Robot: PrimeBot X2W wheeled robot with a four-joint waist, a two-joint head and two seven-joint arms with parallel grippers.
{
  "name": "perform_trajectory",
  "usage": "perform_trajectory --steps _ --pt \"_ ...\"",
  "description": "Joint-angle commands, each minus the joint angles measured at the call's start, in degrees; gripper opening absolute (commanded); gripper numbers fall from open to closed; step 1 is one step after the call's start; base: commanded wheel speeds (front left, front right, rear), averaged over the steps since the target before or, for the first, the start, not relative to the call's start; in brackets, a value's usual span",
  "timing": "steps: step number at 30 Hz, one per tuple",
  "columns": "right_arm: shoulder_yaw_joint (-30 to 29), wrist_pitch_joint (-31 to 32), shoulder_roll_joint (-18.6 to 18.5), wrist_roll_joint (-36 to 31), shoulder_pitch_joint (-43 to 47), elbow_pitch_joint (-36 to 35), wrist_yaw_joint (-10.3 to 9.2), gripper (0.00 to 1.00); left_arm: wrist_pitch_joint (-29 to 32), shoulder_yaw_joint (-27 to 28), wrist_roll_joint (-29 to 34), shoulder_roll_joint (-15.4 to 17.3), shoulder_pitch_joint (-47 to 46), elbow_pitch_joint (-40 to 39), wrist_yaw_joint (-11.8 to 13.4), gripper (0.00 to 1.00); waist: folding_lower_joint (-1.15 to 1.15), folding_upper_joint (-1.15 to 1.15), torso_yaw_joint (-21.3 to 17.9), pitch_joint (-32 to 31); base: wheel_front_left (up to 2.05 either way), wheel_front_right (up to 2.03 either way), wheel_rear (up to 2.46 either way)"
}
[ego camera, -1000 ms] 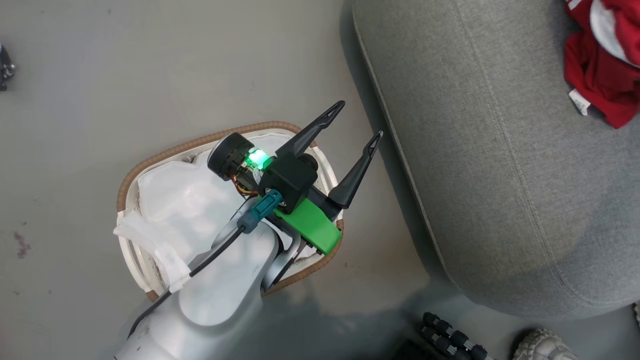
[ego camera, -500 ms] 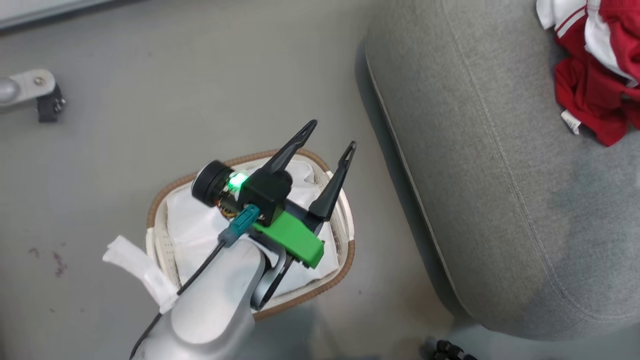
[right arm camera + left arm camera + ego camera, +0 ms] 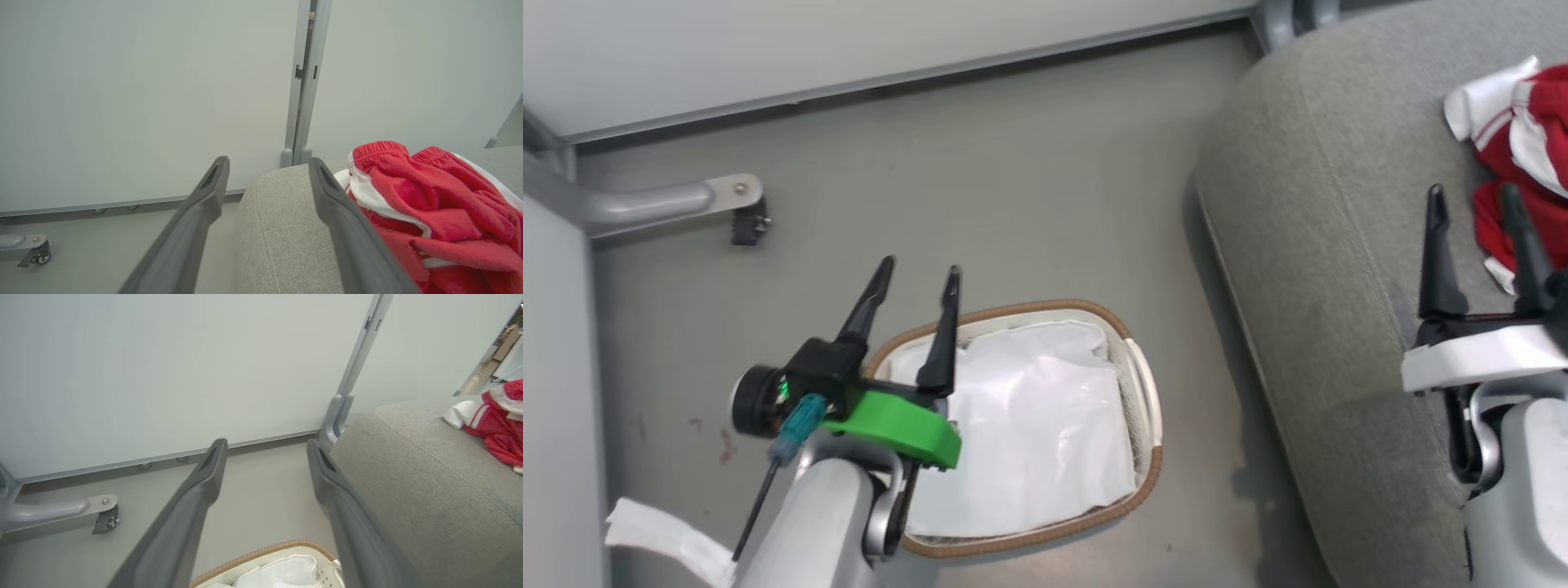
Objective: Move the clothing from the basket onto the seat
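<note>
The clothing (image 3: 1523, 159), red fabric with white striped trim, lies bunched on the grey seat (image 3: 1339, 286) at the far right. My right gripper (image 3: 1470, 196) is open above the seat just left of the clothing (image 3: 408, 196), with nothing between its fingers (image 3: 268, 163). The oval basket (image 3: 1045, 309) stands on the floor left of the seat, its white liner showing inside. My left gripper (image 3: 916, 273) is open and holds nothing, over the basket's left rim, fingers pointing at the wall. In the left wrist view the basket rim (image 3: 261, 553) lies below the gripper (image 3: 266, 445), with the seat (image 3: 408, 477) to the right.
A pale wall panel runs along the back, with a grey upright post (image 3: 304, 81) behind the seat's end. A metal foot with a caster (image 3: 743, 208) sticks out onto the floor at the left. A white strip (image 3: 654, 535) hangs by my left forearm.
The head camera has swung, shifting the whole picture. My left gripper went from the basket's right side to its left rim. My right gripper has come into view, open beside the clothing.
</note>
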Motion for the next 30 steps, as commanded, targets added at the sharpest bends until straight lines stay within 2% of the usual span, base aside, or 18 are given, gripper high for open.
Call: perform_trajectory --steps 1,12,19,22,23,27,30 --pt "0.56 0.01 0.36 0.24 1.39 0.42 -0.08 1.00 -0.03 1.65 0.62 -0.27 1.82 -0.09 0.29 1.00 0.00 0.00 5.10 -4.34 0.00 0.00 0.00" --pt "6.14 0.01 2.38 -0.09 5.19 4.98 -0.08 1.00 -0.03 11.78 4.96 -0.78 9.26 1.44 -0.70 1.00 0.00 0.00 10.00 -7.49 0.00 0.00 0.00" --pt "5.99 0.01 2.58 0.14 7.30 7.23 -0.08 1.00 -0.04 15.17 5.58 -1.11 11.83 1.89 -1.30 1.00 0.00 0.00 10.47 -9.10 0.00 0.00 0.00" --pt "6.48 0.01 2.60 0.94 7.76 7.84 -0.08 1.00 -0.04 15.74 3.80 -1.20 12.71 1.95 -1.90 1.00 0.00 0.00 10.24 -9.47 0.00 0.00 0.00" --pt "6.48 0.00 2.77 0.73 7.31 7.82 0.00 0.00 0.00 15.59 3.91 -1.15 11.99 1.93 -1.77 0.00 0.00 0.00 10.23 -9.32 0.00 0.00 0.00" --pt "6.48 0.15 3.32 1.04 7.95 9.73 0.00 0.00 0.09 15.35 3.35 -1.29 12.60 3.65 -1.79 0.00 0.00 0.00 10.25 -9.43 0.00 0.00 0.00" --pt "5.99 1.42 3.29 4.56 7.79 9.88 0.00 0.00 1.00 15.86 -0.09 -1.28 12.61 3.34 -1.87 0.00 0.00 0.00 10.21 -9.64 0.00 0.00 0.00"
